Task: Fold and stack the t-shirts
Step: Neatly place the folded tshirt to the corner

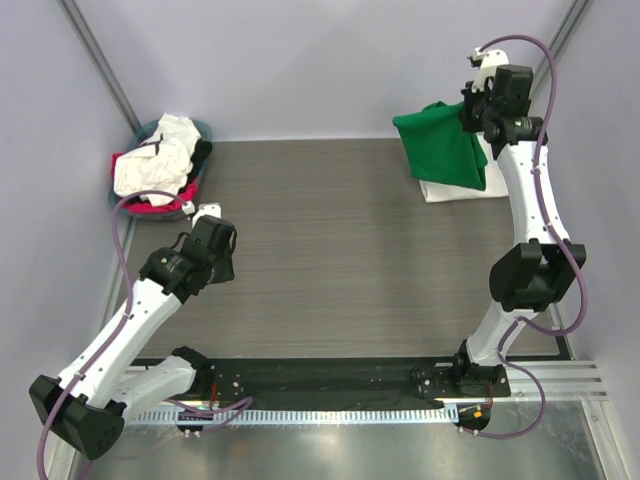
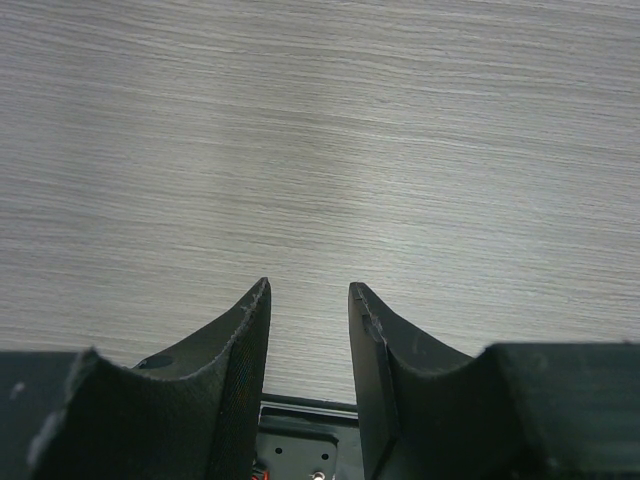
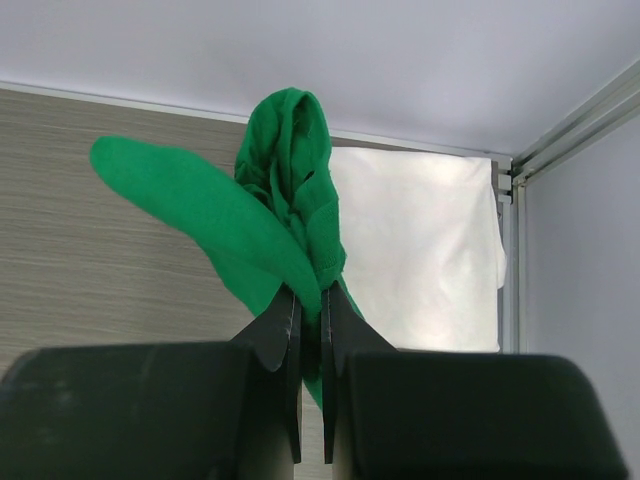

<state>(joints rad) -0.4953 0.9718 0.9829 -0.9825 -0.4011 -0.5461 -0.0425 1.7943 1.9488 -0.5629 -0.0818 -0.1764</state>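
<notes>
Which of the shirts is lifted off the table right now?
The green t-shirt, pinched by the right end effector; the white one lies flat, others sit in the basket.

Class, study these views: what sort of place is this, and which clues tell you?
Probably a robot lab test cell, not a home: left arm and right arm bolted to a wood-grain table, plain walls on metal framing, and a basket of t-shirts.
</notes>
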